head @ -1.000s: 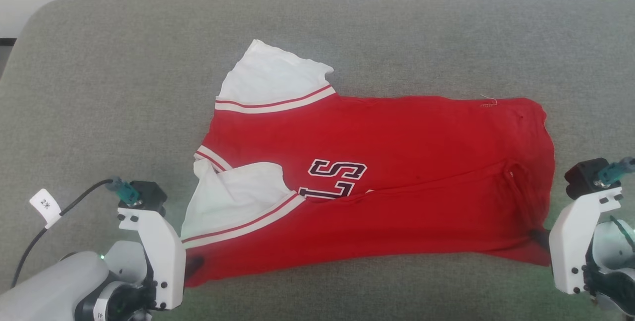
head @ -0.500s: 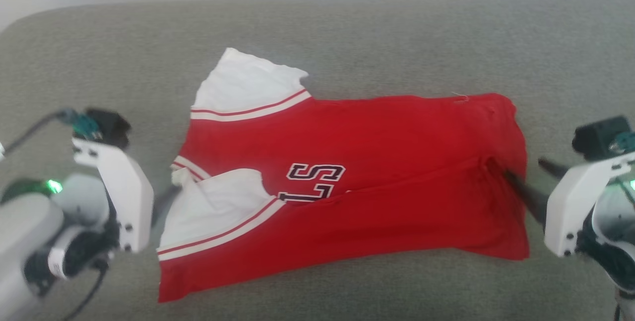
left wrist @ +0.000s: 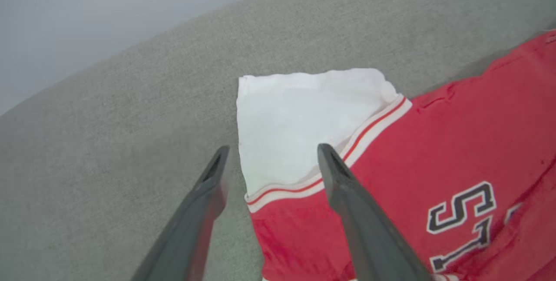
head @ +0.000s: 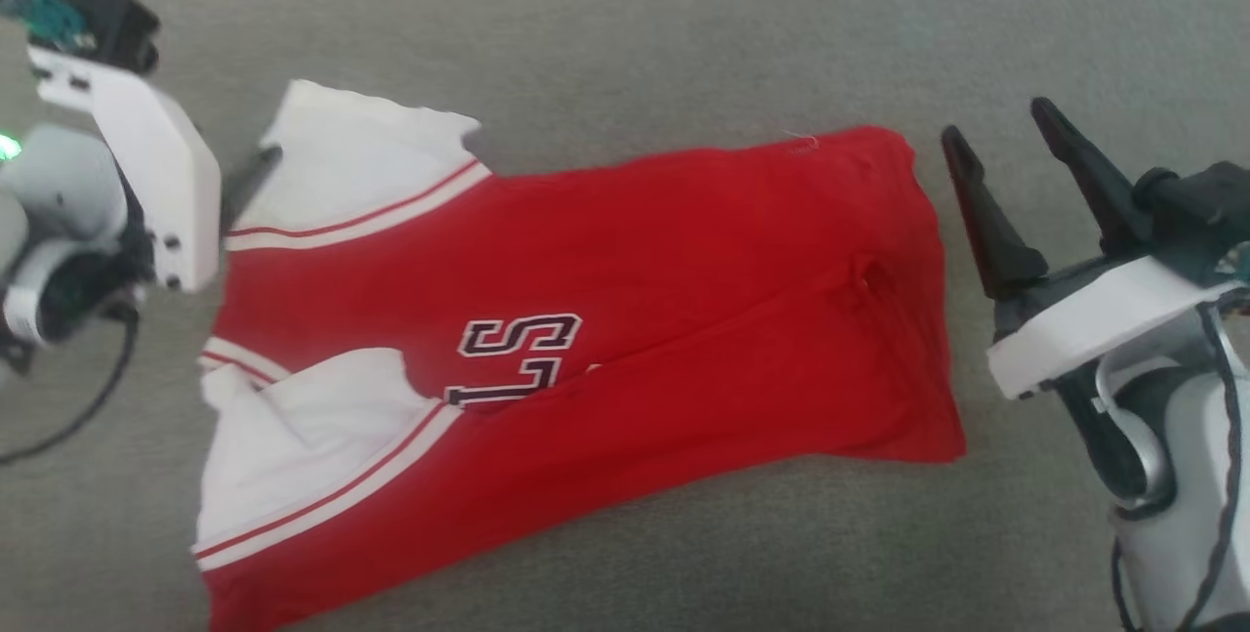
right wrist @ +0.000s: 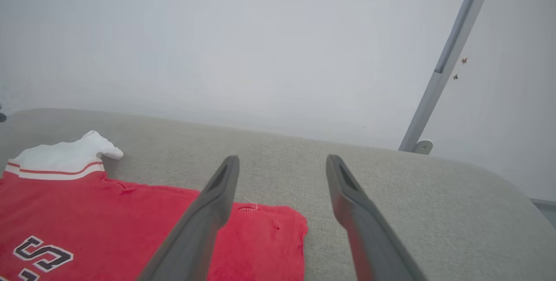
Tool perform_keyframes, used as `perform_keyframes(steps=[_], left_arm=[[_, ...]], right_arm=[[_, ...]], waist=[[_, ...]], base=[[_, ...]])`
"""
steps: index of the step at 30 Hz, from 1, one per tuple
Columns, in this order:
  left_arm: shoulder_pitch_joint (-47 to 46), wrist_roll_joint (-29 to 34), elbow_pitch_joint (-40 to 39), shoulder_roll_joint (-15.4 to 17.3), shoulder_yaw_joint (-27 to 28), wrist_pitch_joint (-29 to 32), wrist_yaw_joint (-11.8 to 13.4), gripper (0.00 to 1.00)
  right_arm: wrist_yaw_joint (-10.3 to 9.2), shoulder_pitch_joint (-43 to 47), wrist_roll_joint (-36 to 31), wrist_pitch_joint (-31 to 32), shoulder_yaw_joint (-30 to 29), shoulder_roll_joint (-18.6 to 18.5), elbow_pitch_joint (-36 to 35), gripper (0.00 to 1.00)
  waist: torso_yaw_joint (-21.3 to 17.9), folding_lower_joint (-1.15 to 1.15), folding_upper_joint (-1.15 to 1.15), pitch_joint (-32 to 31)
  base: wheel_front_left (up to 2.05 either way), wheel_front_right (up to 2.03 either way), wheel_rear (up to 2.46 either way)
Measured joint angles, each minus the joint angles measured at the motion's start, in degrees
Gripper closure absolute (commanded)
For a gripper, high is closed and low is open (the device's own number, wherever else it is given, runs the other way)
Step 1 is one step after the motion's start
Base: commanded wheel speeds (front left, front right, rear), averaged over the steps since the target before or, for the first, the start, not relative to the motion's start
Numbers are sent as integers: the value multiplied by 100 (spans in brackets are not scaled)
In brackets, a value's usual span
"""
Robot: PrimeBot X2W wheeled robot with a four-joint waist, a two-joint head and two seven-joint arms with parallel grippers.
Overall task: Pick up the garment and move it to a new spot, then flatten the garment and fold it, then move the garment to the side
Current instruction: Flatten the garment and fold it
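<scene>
Right gripper spread beside garment; left gripper (also spread) over its edge.

The right pincer hangs with its two dark fingers spread wide, nothing between them but the grey fabric surface and part of the garment beyond. The garment lies flat on that surface at the lower left, red, its far corner ending partway across the gap between the fingers. One finger crosses in front of its upper edge, beside a small loose white thread. A white sleeve with red-striped trim sticks out at the far left, and black, white-outlined lettering shows near the bottom corner. Behind stands a pale wall, with a slanted grey bar ending in a small bracket.
</scene>
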Motion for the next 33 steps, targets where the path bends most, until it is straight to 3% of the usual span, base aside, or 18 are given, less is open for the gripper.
perform_keyframes(steps=[5, 11, 24, 25, 27, 33], left_arm=[[-454, 235, 753, -272, -9, -75, -399, 0], [-840, 337, 1656, -459, -35, -46, -757, 0], [-1205, 149, 3158, -817, -43, 476, -1026, 0], [-1241, 114, 3236, -859, -38, 531, -1053, 12], [-1296, 55, 3326, -937, -58, 589, -1161, 100], [-1462, 46, 3568, -1162, -88, 598, -1312, 100]], right_arm=[[-1, -61, -155, -594, 35, 229, 310, 0], [0, -111, -121, -812, 172, 388, 576, 0], [0, -303, 73, -504, 399, 398, 789, 0], [0, -327, 110, -425, 431, 389, 802, 0], [0, -449, 144, -256, 503, 342, 835, 0], [0, -1020, 463, 756, 656, 234, 1127, 0]], waist=[[-252, 0, 0, 270], [-508, 0, 0, 576], [-789, 0, 0, 1021], [-787, 0, 0, 1041], [-775, 0, 0, 1073], [-690, 0, 0, 1158]], base=[[0, 0, 0], [0, 0, 0], [0, 0, 0], [0, 0, 0], [0, 0, 0], [0, 0, 0]])
